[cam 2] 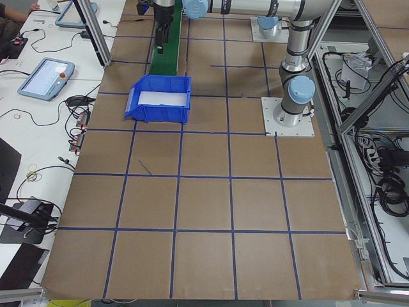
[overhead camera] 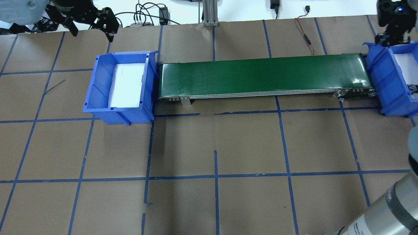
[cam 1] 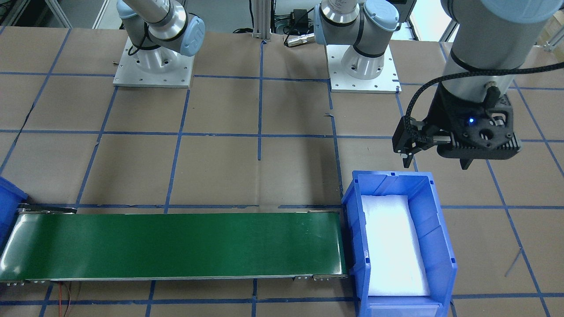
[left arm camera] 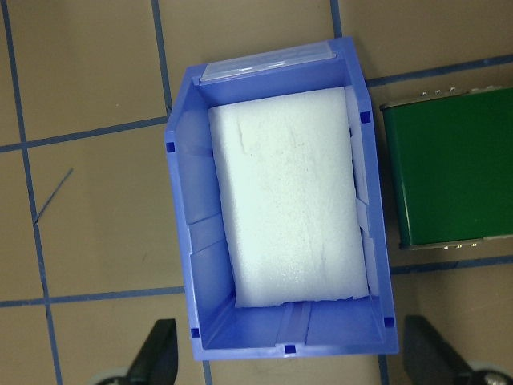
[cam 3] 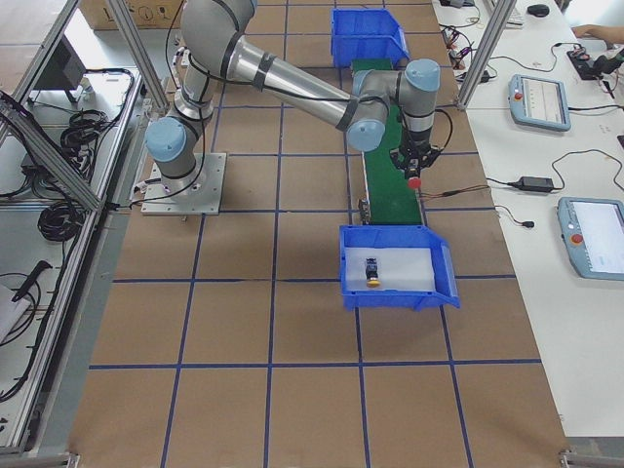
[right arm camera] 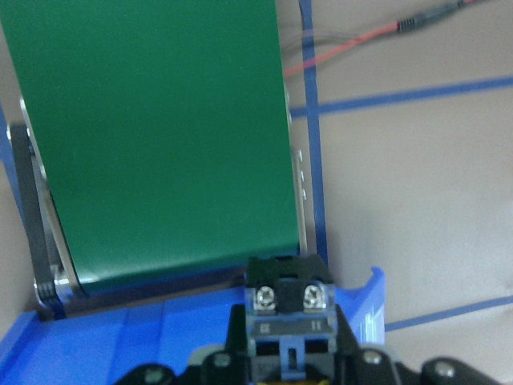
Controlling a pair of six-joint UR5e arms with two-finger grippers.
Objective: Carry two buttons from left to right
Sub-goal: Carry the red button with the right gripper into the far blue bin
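**Red button held at the edge of the goal bin**
The right hand (cam 3: 413, 168) pinches the red button (cam 3: 414, 182) by the conveyor's (cam 3: 388, 166) end, near the right bin (cam 3: 444, 278), where the yellow button (cam 3: 371, 274) lies on foam. Best to centre it over the foam, lower it, then let go. The left hand (left arm camera: 295, 354) hangs spread and empty over the left bin (left arm camera: 180, 241).

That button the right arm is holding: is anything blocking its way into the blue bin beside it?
Nothing visible. The right gripper holds the red button near the end of the belt, and the right bin is open-topped. The yellow button lies in it, leaving bare foam.
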